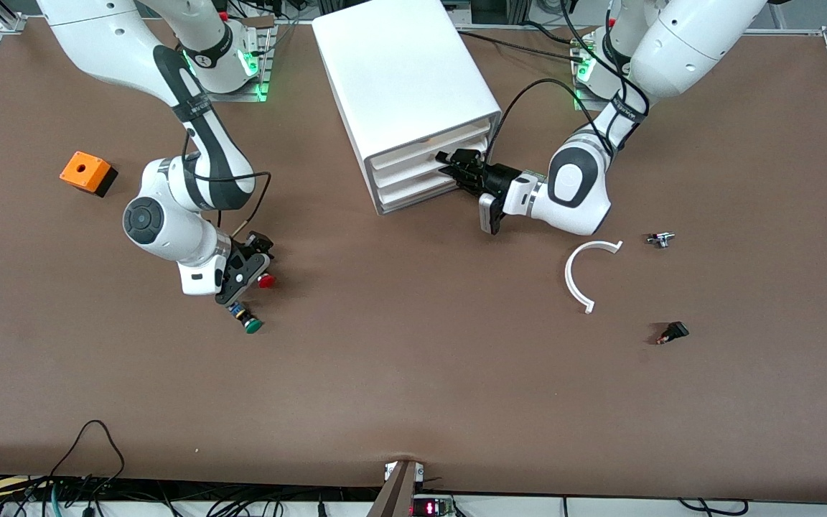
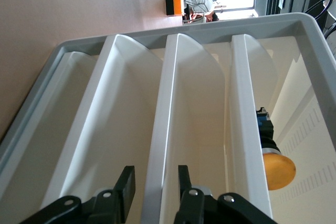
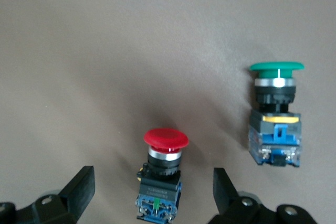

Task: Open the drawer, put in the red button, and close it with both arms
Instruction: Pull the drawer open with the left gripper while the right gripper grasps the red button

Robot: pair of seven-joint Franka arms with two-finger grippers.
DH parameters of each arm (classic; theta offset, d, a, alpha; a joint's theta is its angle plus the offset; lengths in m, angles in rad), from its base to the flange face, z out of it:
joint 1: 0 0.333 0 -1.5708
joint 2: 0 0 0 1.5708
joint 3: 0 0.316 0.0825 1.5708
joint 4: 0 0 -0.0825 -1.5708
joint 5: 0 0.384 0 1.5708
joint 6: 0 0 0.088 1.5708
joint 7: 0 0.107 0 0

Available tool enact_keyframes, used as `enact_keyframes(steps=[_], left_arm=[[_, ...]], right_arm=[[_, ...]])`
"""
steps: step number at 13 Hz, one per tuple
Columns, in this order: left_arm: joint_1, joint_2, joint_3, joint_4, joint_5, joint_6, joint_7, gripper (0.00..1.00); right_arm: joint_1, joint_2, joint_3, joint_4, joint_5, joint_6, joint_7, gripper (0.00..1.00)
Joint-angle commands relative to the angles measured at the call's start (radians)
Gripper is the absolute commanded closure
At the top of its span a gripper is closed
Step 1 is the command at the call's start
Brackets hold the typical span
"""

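The white cabinet stands at the table's middle, toward the arms' bases. My left gripper is at its front, open, with its fingers astride the lip of the middle drawer. The left wrist view shows that lip between the two fingers of the left gripper; one finger stands clear of it. The red button lies on the table toward the right arm's end. My right gripper is low over it, open. In the right wrist view the red button lies between the spread fingers of the right gripper, untouched.
A green-capped button lies beside the red one, nearer the front camera. An orange box sits toward the right arm's end. A white curved piece and two small parts lie toward the left arm's end. A yellow-capped button sits in the top drawer.
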Motion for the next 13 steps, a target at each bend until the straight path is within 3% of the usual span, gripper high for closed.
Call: enact_keyframes(steps=[1,3,6,11,12,13], left_arm=[[0.006,-0.002,-0.003,-0.013,-0.036,-0.010,0.032,0.72],[0.007,-0.002,-0.003,-0.012,-0.036,-0.009,0.032,0.77],[0.015,-0.004,-0.003,-0.010,-0.036,-0.012,0.032,0.99],[0.024,-0.004,0.000,0.005,-0.031,-0.012,0.017,1.00],[0.026,-0.004,0.004,0.007,-0.030,-0.012,0.017,1.00],[0.032,-0.002,0.006,0.016,-0.027,-0.009,0.017,1.00]], right_arm=[[-0.006,-0.013,0.000,-0.025,0.018,0.019,0.049,0.00],[-0.011,-0.003,-0.001,-0.025,0.018,0.025,0.049,0.00],[-0.015,0.009,-0.004,-0.033,0.018,0.039,0.049,0.00],[-0.014,0.043,-0.004,-0.031,0.016,0.067,0.043,0.00],[-0.014,0.050,-0.004,-0.031,0.016,0.079,0.041,0.04],[-0.014,0.055,-0.004,-0.031,0.015,0.082,0.037,0.15]])
